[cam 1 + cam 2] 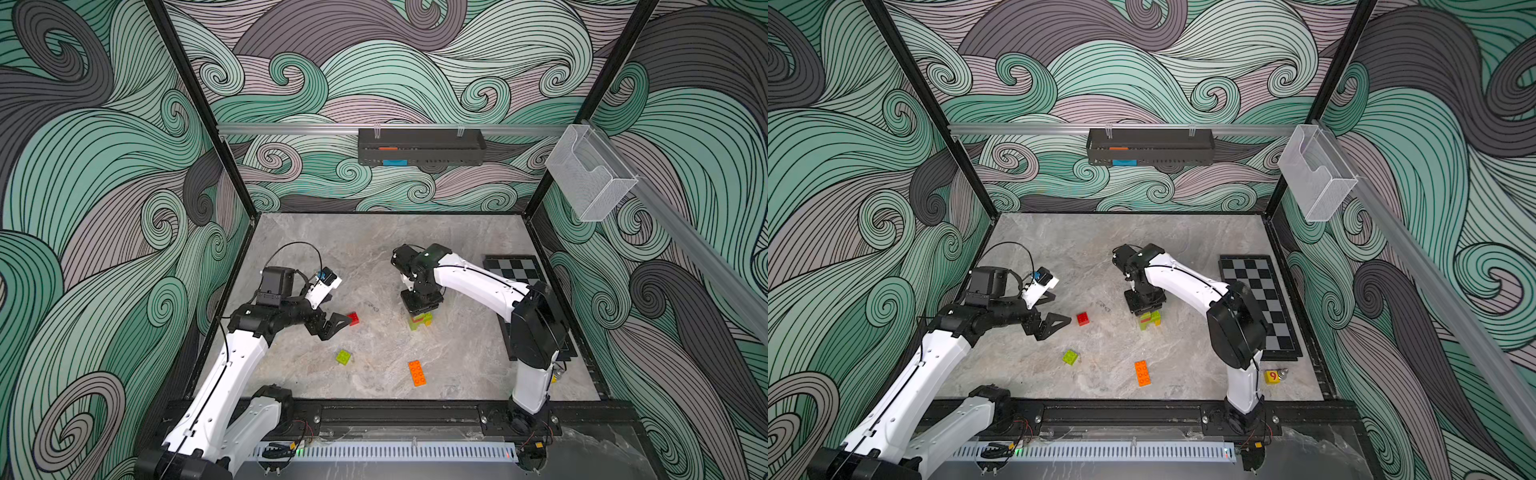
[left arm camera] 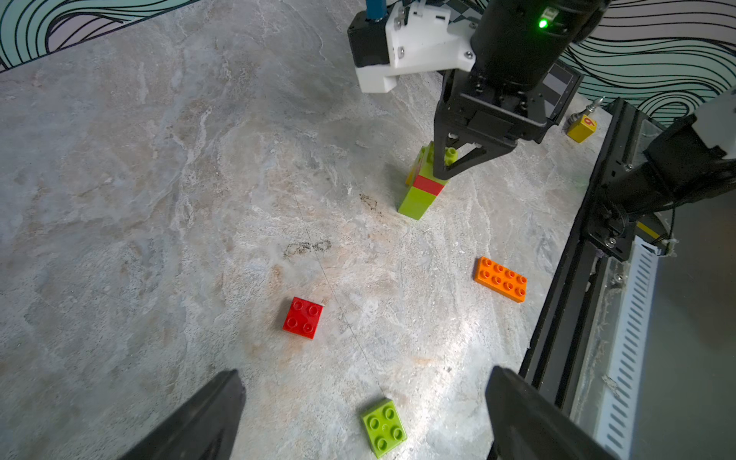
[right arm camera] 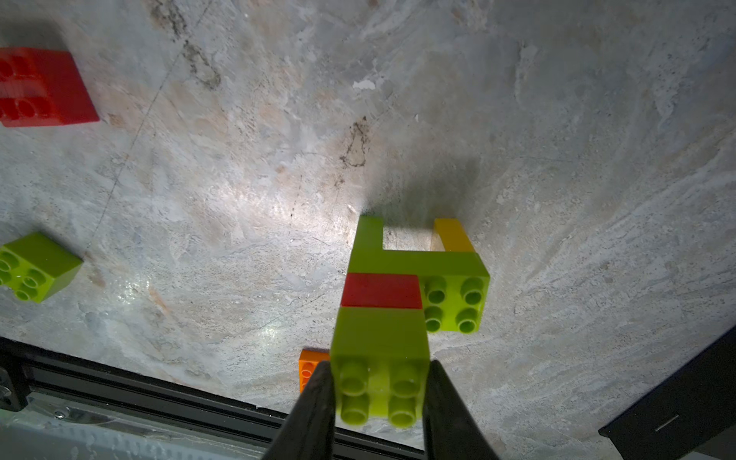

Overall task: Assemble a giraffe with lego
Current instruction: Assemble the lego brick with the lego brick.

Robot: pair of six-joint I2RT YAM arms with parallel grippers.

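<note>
Lime-green plastic meets black fingers at mid-counter, where the right gripper (image 3: 378, 368) pinches the top brick of the part-built giraffe (image 3: 454, 263) from directly above, its jaws narrowed onto the brick's two sides. The right arm reaches in from the near right corner, elbow raised, forearm stretched toward the middle and wrist bent straight down. The giraffe stands upright on the grey marble counter (image 1: 374, 257) on one lime and one yellow leg, with a long lime body across them and a red-then-lime neck at one end. The left arm stretches low from the near left corner, its wrist roughly level. The left gripper (image 1: 332, 309) hangs above the counter, spread wide and holding nothing, pointed toward a loose red brick (image 1: 353, 318) near its tips. A lime brick (image 1: 343, 356) and an orange brick (image 1: 417, 372) lie nearer the front edge, apart from each other and from the giraffe.
</note>
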